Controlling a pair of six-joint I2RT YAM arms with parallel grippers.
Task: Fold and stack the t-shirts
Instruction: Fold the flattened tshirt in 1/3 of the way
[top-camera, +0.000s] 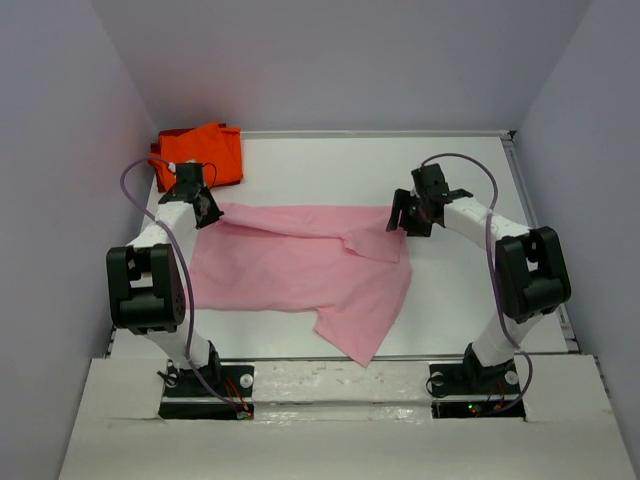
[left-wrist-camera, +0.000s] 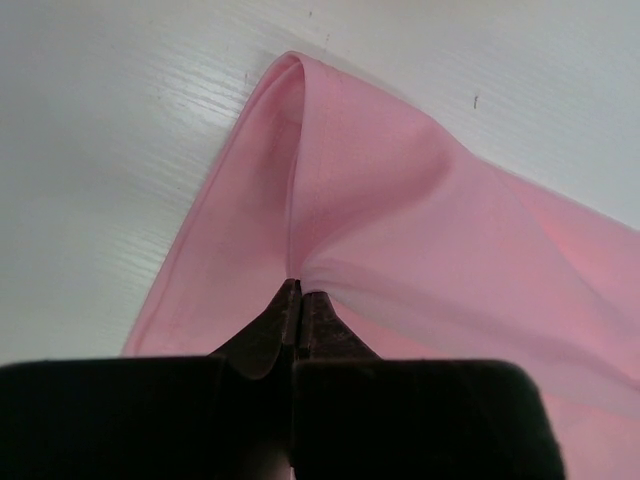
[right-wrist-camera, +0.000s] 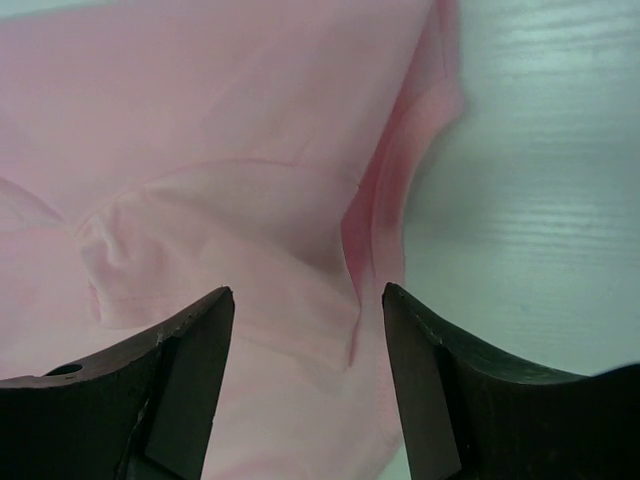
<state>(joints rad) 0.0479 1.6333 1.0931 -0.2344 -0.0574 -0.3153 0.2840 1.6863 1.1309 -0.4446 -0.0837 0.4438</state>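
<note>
Left fingers (left-wrist-camera: 300, 300) are pinched tight on the pink shirt's (top-camera: 300, 265) far-left corner. Right fingers (top-camera: 400, 218) hang wide over its far-right edge, gripping nothing. The shirt lies spread mid-surface (top-camera: 470, 190), its near edge flat. Right should drop and catch both layers at that edge, level with the left's hold, so the fold comes over straight. Orange shirt (top-camera: 200, 152) sits compact in the far-left corner. No bin or box in sight.
</note>
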